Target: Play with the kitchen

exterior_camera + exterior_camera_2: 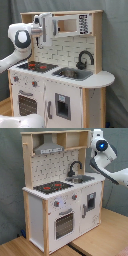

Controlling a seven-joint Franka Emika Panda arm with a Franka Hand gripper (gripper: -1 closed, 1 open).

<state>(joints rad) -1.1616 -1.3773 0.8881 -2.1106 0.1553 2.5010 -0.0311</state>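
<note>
Gripper [46,27] is parked up at the kitchen [60,85] hood level, so the hob and sink lie lower than it; can't tell if the claw's open.

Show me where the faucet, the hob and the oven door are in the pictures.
faucet [86,57]: first exterior view, on the black curved spout.
hob [52,187]: second exterior view, on the black top with red rings.
oven door [64,224]: second exterior view, on the dark window.
</note>
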